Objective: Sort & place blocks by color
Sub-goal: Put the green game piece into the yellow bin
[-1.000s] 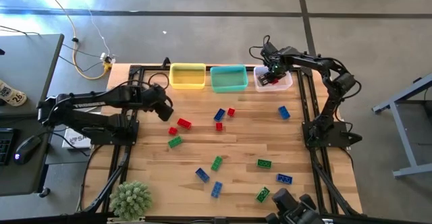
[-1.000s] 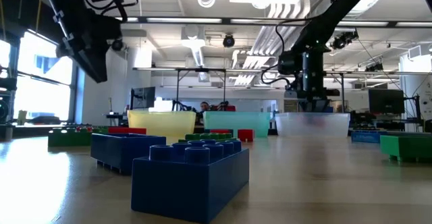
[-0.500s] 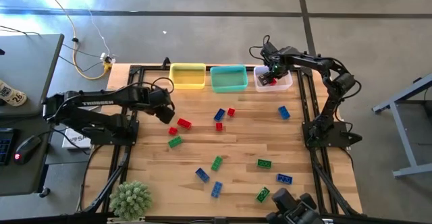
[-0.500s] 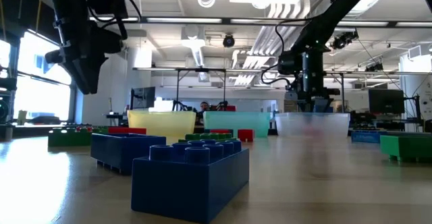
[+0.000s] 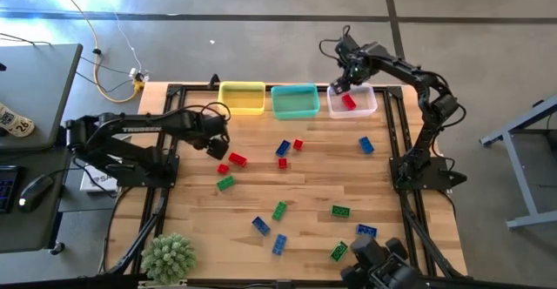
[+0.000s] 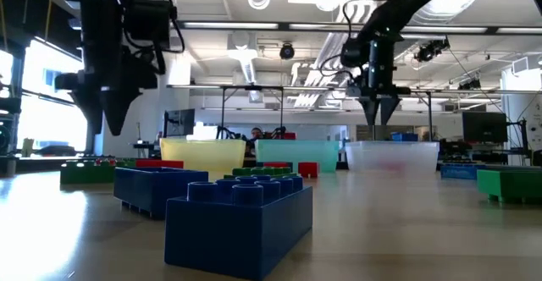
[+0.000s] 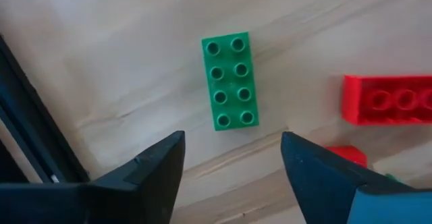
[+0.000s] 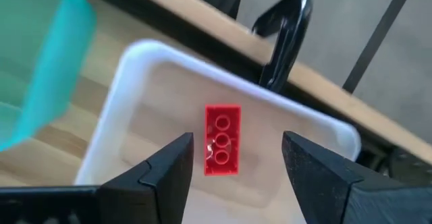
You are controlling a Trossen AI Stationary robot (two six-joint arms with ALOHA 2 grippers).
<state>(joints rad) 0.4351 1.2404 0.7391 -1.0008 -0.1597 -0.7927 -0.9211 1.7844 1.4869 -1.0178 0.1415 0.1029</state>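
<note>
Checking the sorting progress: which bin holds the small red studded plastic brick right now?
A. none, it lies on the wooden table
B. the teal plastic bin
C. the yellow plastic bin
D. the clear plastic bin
D: the small red studded plastic brick lies flat inside the clear plastic bin, below the right gripper, whose jaws are open.

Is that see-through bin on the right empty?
No. The clear bin holds one red block lying flat on its floor.

One red block (image 5: 349,102) lies flat, studs down, inside the clear bin (image 5: 369,108) at the table's far right. The others sit loose on the table (image 5: 313,189): two red (image 5: 238,159) and a green (image 5: 225,183) at the left, blue (image 5: 283,148) and small red (image 5: 298,144) mid-table, a blue (image 5: 365,145) at the right, greens (image 5: 279,211) and blues (image 5: 261,225) along the near half
</note>
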